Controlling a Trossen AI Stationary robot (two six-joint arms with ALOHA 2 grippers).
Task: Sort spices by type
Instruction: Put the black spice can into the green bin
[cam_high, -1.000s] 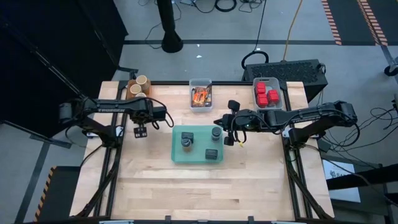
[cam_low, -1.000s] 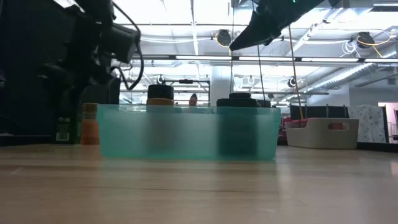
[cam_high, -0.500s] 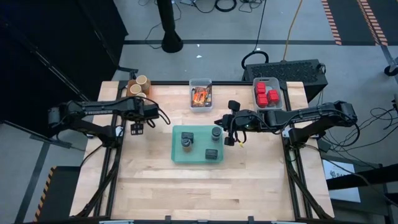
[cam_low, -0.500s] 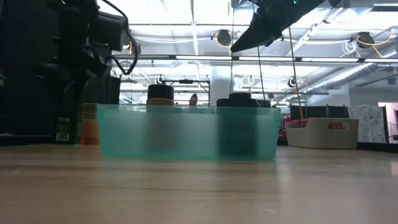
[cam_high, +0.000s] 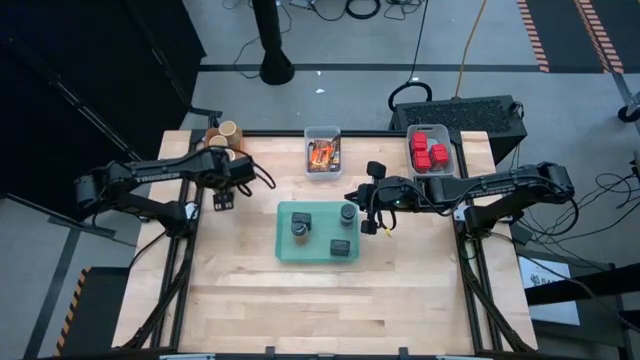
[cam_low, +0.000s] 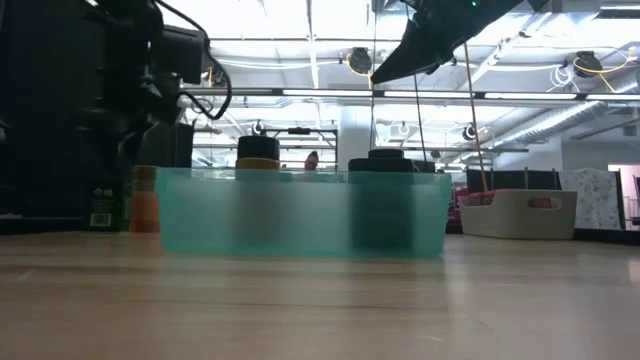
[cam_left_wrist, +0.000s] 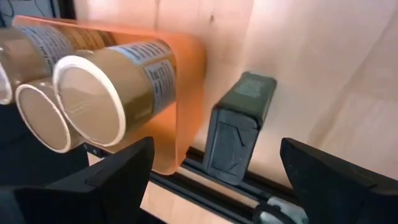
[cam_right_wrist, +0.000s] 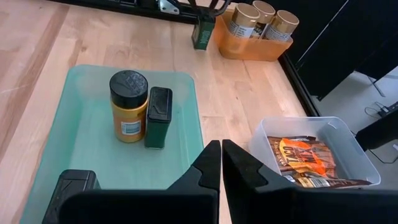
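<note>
My left gripper (cam_high: 222, 197) (cam_left_wrist: 216, 149) is open and points down beside the orange bin (cam_left_wrist: 177, 99) of tan round jars (cam_left_wrist: 102, 84), near the table's far left corner. A dark green tin (cam_left_wrist: 239, 134) stands on the table below and between its fingers, untouched. My right gripper (cam_high: 352, 198) (cam_right_wrist: 221, 152) is shut and hovers above the right edge of the teal tray (cam_high: 318, 208). In the tray stand a yellow jar with a dark lid (cam_right_wrist: 129, 106), a dark tin (cam_right_wrist: 158, 117) and other dark pieces (cam_high: 342, 247).
A clear bin of orange-red packets (cam_high: 322, 153) and a bin of red cubes (cam_high: 430, 152) sit along the far edge. The near half of the table (cam_high: 320, 300) is bare wood. In the low view the teal tray (cam_low: 300, 212) fills the middle.
My left gripper has moved toward the table's far left corner, closer to the orange bin. My right arm and the things in the tray have kept still.
</note>
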